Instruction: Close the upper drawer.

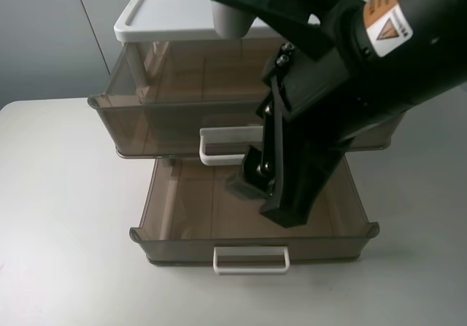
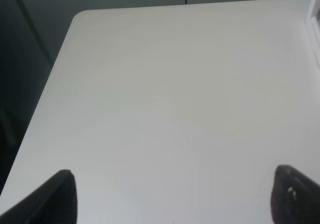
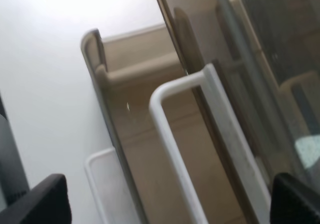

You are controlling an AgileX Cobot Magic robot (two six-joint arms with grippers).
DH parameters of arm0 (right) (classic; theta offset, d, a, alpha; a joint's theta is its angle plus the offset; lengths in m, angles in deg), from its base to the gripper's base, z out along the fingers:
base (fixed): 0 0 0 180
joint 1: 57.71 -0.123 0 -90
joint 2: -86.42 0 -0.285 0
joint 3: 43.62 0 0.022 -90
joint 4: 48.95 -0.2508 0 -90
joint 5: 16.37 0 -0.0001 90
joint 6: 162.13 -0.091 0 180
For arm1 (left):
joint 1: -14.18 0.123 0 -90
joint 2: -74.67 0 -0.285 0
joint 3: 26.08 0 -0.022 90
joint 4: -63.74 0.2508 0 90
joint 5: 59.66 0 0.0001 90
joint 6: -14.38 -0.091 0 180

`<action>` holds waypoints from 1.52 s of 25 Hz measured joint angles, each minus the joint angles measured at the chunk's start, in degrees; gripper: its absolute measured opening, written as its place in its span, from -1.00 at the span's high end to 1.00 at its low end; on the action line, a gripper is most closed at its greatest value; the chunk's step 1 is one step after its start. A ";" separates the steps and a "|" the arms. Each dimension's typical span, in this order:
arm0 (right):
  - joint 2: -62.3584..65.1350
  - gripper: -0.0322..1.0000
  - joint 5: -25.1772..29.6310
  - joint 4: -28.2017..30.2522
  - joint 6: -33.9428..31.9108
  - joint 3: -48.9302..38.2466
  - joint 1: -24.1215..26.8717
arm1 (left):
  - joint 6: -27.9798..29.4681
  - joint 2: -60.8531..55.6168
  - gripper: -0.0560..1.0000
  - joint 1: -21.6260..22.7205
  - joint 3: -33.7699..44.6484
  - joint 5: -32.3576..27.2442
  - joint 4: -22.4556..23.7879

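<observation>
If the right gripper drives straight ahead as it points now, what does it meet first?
Probably the white loop handle of the smoky-brown translucent upper drawer, framed by the open right gripper; depth is unclear.

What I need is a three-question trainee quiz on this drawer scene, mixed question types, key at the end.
1. True or false: the upper drawer is pushed fully shut.
2. Which sticks out farther toward the camera in the exterior high view? A) the upper drawer B) the lower drawer C) both the same
3. Fill in: the left gripper hangs open over the white ____.

Key: 1 false, it is part-way out. 2 B. 3 table.
</observation>
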 joint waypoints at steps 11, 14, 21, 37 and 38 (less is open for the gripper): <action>0.72 -0.24 6.13 -22.31 10.18 0.64 0.00 | 0.00 0.00 -0.51 0.00 0.00 0.00 0.00; -0.78 -0.24 4.46 -22.31 10.88 -2.10 0.00 | 0.00 0.00 -0.51 0.00 0.00 0.00 0.00; -5.91 -0.24 1.05 -13.86 8.57 -2.96 0.00 | 0.00 0.00 -0.51 0.00 0.00 0.00 0.00; -9.32 -0.24 -9.82 -1.45 4.83 -2.96 9.65 | 0.00 0.00 -0.51 0.00 0.00 0.00 0.00; -9.99 -0.24 -10.58 -1.79 4.91 -2.96 10.11 | 0.00 0.00 -0.51 0.00 0.00 0.00 0.00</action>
